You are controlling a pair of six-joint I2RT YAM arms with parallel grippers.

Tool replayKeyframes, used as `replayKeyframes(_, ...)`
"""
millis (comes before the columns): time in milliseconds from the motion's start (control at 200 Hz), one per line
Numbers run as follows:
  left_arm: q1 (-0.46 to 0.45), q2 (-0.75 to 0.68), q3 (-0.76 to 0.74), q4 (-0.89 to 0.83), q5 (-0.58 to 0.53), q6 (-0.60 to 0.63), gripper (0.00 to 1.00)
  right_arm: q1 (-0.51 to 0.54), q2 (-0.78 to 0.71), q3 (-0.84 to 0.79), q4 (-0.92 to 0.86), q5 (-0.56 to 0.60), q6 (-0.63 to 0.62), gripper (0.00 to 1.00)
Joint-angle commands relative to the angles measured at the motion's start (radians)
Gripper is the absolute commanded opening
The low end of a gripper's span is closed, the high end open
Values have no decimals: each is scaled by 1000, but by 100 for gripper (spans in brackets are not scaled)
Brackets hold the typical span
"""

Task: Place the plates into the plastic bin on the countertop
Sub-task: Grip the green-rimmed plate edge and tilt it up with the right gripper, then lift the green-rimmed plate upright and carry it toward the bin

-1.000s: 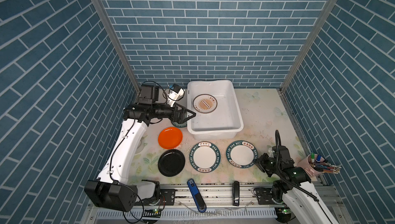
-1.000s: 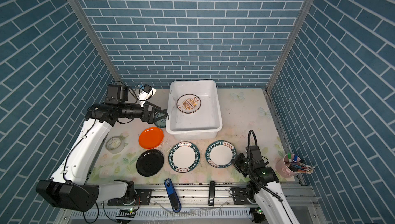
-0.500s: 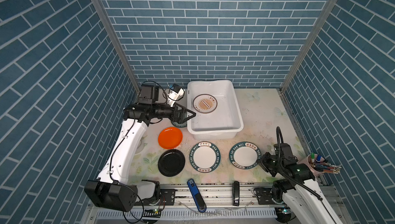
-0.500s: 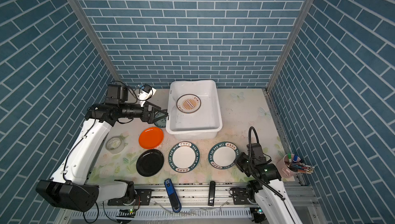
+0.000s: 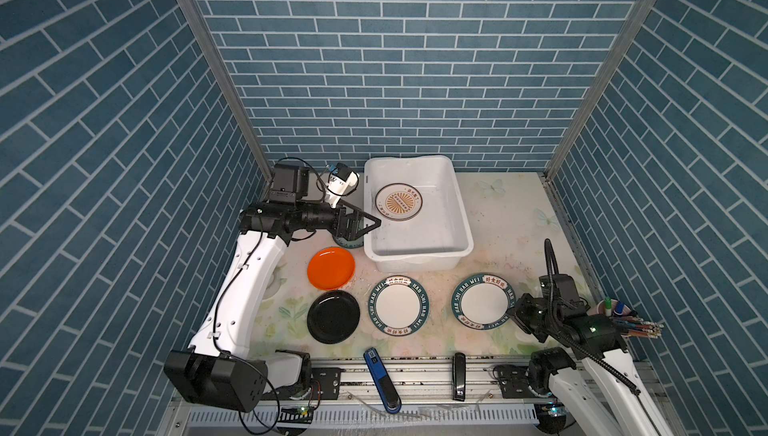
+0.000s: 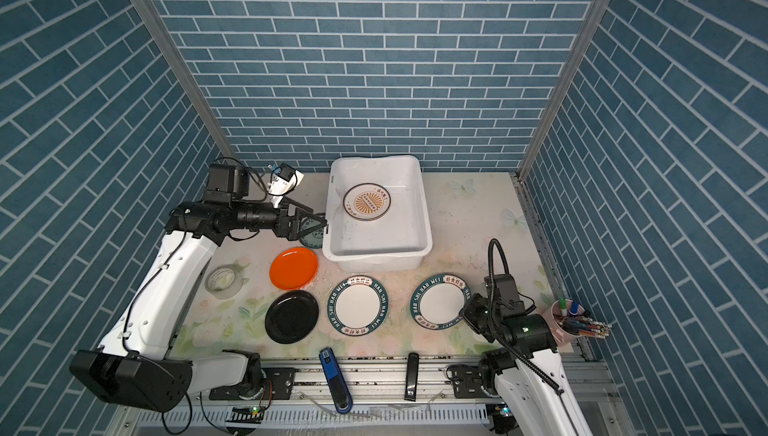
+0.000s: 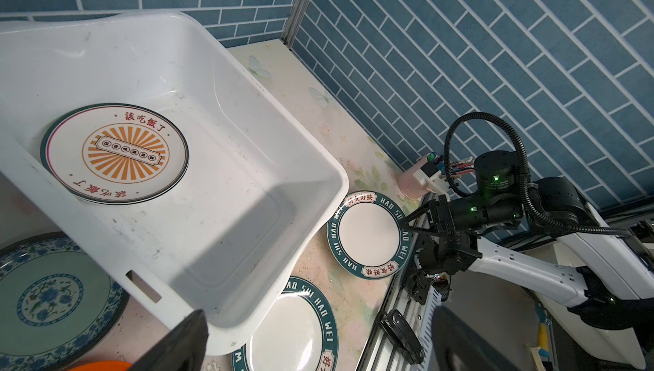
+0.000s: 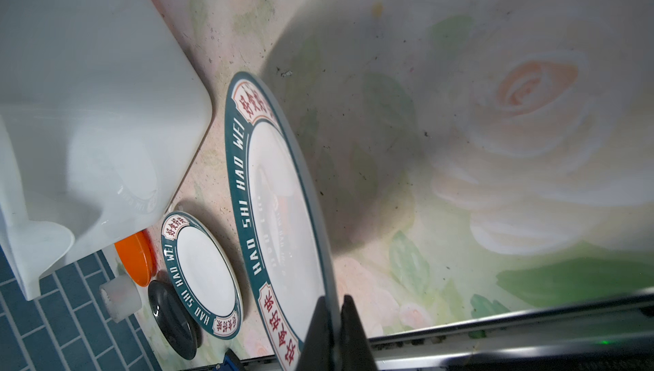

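My right gripper (image 5: 513, 314) (image 8: 334, 313) is shut on the rim of a white plate with a dark-teal lettered rim (image 5: 483, 304) (image 8: 276, 192); the held edge is raised off the countertop (image 5: 507, 221). A matching plate (image 5: 400, 306), a black plate (image 5: 333, 316) and an orange plate (image 5: 331, 268) lie flat to its left. The plastic bin (image 5: 407, 159) (image 7: 247, 174) holds a sunburst plate (image 5: 399, 202) (image 7: 116, 153). My left gripper (image 5: 371, 224) (image 7: 318, 312) hovers open at the bin's left rim, above a teal patterned plate (image 6: 311, 238) (image 7: 49, 298).
A whitish tape roll (image 6: 224, 282) sits beside the left arm. A pink cup of pens (image 5: 615, 317) stands at the front right, close behind the right arm. A blue tool (image 5: 380, 380) and a black one (image 5: 458, 375) lie on the metal rail (image 5: 424, 367) in front.
The right gripper has drawn the lettered plate a little to the right, away from its twin. The left arm has not moved.
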Motion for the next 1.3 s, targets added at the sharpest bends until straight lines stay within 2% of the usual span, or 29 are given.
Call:
replayKeyframes(0, -6, 10, 25, -8, 6, 7, 100, -5, 10, 54, -58, 33, -43, 0)
replayKeyframes(365, -6, 19, 30, -9, 7, 8, 100, -7, 52, 198, -179, 80, -110, 0)
replayKeyframes(915, -6, 28, 55, -38, 15, 23, 100, -8, 143, 515, -375, 98, -211, 0)
replayKeyframes(1295, -5, -15, 16, -42, -15, 33, 100, -7, 312, 795, -406, 101, -304, 0)
